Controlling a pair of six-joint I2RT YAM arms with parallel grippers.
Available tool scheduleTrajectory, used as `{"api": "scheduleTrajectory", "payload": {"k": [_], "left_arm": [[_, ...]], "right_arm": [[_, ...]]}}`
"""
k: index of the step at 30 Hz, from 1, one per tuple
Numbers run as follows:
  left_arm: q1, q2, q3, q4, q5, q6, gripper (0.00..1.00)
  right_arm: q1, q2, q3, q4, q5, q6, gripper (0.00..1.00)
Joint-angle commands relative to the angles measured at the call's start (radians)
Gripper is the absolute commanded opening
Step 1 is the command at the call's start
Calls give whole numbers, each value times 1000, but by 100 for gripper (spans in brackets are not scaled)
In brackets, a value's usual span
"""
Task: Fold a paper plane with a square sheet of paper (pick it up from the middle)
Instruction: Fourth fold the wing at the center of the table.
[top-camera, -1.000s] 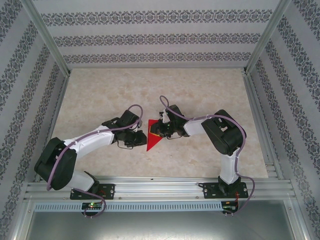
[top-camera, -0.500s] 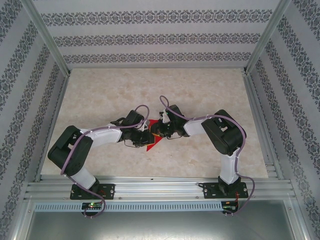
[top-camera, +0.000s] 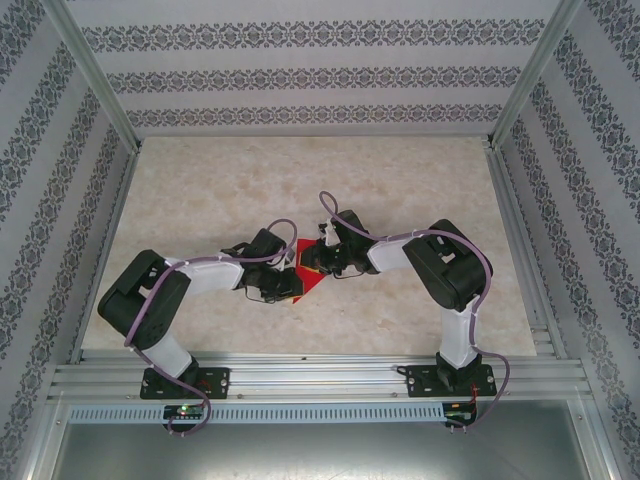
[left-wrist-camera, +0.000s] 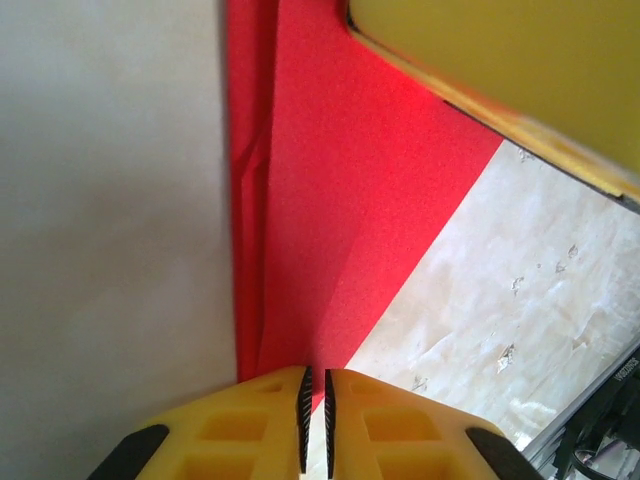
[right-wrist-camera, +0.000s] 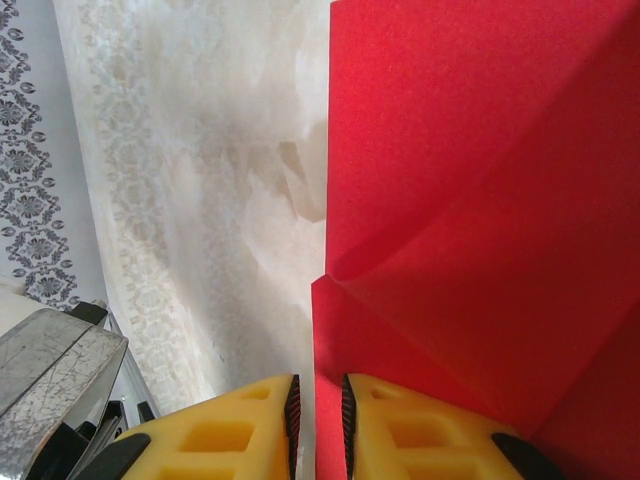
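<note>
My left claw (left-wrist-camera: 317, 402) is nearly shut, pressing down on the lower tip of the red sheet (left-wrist-camera: 340, 200). My right claw (right-wrist-camera: 318, 400) is slightly open at the sheet's straight edge, just below a raised flap. The sheet is over the middle of the table (top-camera: 400, 190), between both claws, part-folded with diagonal creases. The step looks like a fold being pressed flat. To do it well: keep the pressure firm, line the edges up, press the crease flat, and don't tug apart, since thin paper could slip or tear.
</note>
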Motion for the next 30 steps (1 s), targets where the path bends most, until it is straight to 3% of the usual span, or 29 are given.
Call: {"api": "scheduleTrajectory", "payload": {"k": [1, 5, 10, 19, 25, 30], "left_arm": [[-11, -18, -40, -138, -18, 32, 16], [-11, -48, -47, -188, -50, 34, 15], [-14, -75, -49, -213, -16, 46, 15], [-14, -229, 6, -224, -75, 35, 15], [-16, -108, 55, -80, 42, 16, 18], [-28, -31, 78, 6, 77, 2, 20]], "right_arm": [[-4, 50, -44, -100, 71, -17, 21], [-5, 52, -46, -102, 76, -20, 21], [-5, 53, -46, -105, 77, -17, 22], [-1, 50, -47, -102, 77, -14, 22], [-2, 53, -50, -100, 80, -13, 22], [-1, 54, -52, -100, 80, -13, 22]]}}
